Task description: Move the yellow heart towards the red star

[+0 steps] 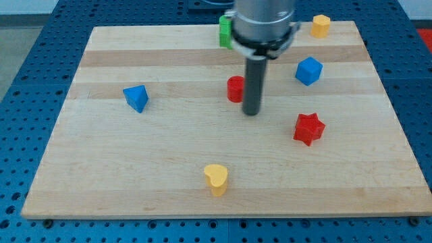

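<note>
The yellow heart [217,179] lies near the view's bottom, a little left of centre. The red star [309,128] lies to its upper right, on the right half of the board. My tip [252,112] is the lower end of the dark rod, near the board's middle. It stands above and to the right of the heart and to the left of the star, apart from both. It is just right of a red block [235,89], which the rod partly hides.
A blue block [137,98] lies at the left. A blue cube [308,71] lies above the star. A green block [225,32] is half hidden by the arm at the top. A yellow block [320,25] sits at the top right. The wooden board [101,169] ends close below the heart.
</note>
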